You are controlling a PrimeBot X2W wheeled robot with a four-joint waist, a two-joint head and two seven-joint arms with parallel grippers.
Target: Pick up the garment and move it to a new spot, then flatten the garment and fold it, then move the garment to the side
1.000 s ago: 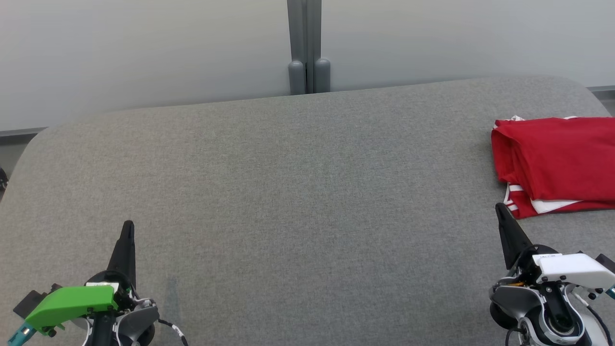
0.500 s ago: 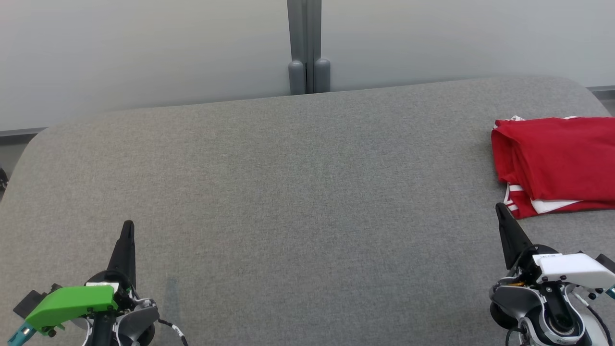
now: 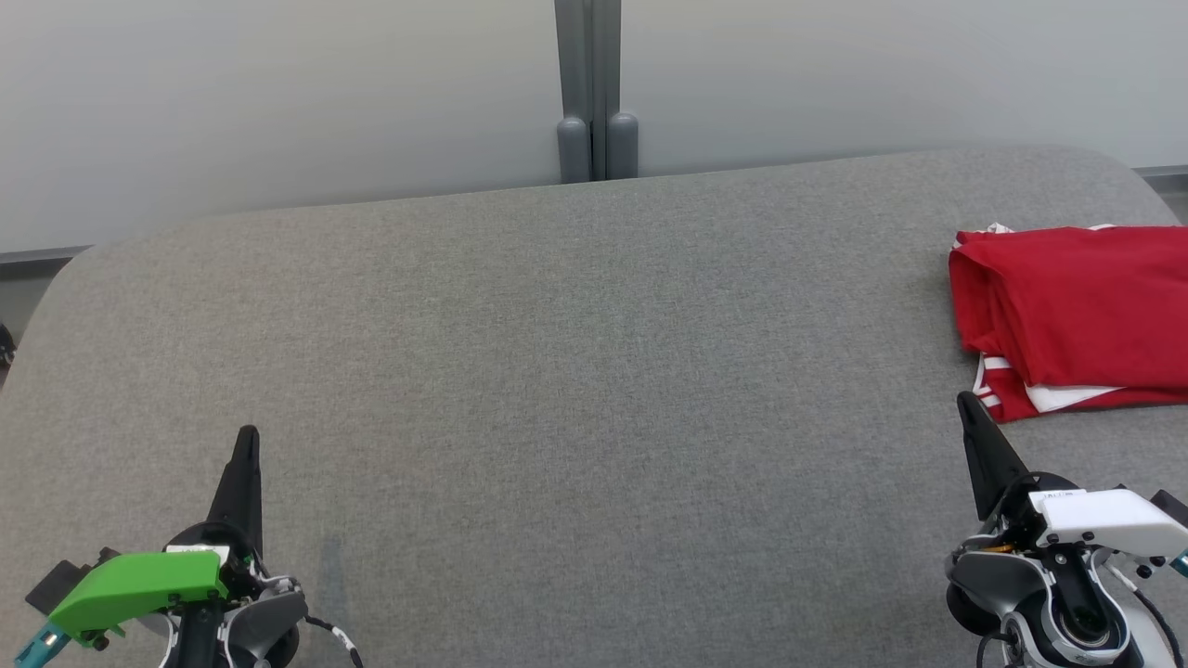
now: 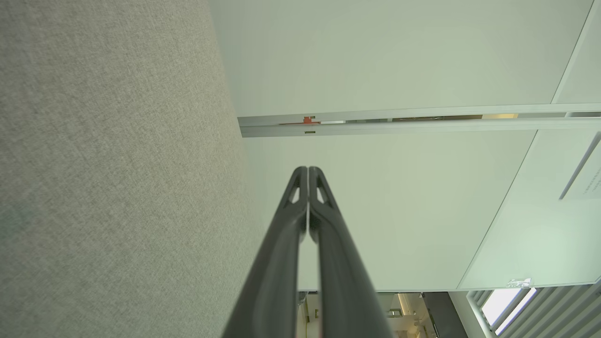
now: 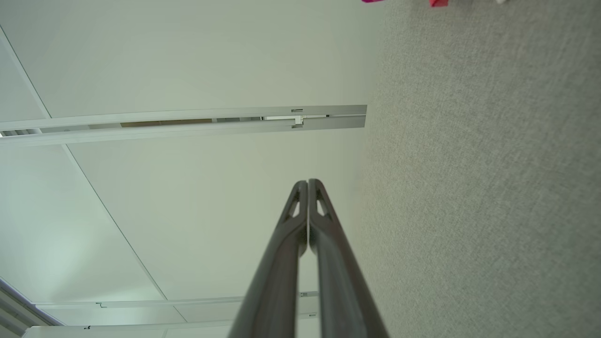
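Red garment [image 3: 1077, 311] folded near table [image 3: 594, 371] edge. Left gripper [image 3: 247, 438], right gripper [image 3: 968, 404]: clenched, empty. Right one, adjacent, may snag it.

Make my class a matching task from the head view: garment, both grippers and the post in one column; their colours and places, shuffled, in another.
Things
1. garment
2. left gripper
3. right gripper
4. post

Colour and place
A. white-topped, lower right
B. grey, behind the far edge of the table
C. red, folded, at the table's right edge
D. green-topped, lower left

Pairs: 1-C, 2-D, 3-A, 4-B
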